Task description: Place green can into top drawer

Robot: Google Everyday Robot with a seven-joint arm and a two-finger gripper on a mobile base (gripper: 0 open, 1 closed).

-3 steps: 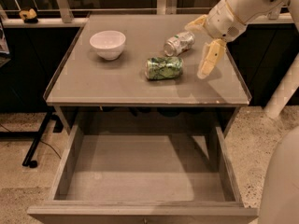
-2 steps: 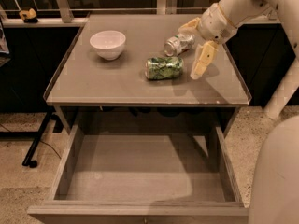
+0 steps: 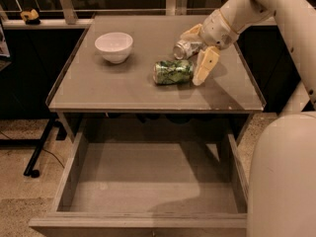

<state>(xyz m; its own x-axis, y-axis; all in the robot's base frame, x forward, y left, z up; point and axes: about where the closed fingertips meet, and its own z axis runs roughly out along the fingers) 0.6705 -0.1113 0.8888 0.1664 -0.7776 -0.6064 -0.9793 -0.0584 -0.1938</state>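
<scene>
The green can (image 3: 173,72) lies on its side near the middle right of the tabletop (image 3: 113,90). My gripper (image 3: 194,57) is open just to the right of it. The near finger (image 3: 206,65) hangs right beside the can's right end, and the far finger (image 3: 191,32) is behind the paler silver can (image 3: 186,48). The silver can lies between the two fingers. The top drawer (image 3: 148,181) is pulled fully out below the tabletop and nothing lies in it.
A white bowl (image 3: 114,47) stands at the tabletop's left rear. My arm (image 3: 276,14) reaches in from the upper right and my pale body (image 3: 284,177) fills the lower right. A black stand (image 3: 39,147) is on the floor to the left.
My gripper has moved left toward the green can, its near finger now close to the can's right end. The cans and the drawer have not moved.
</scene>
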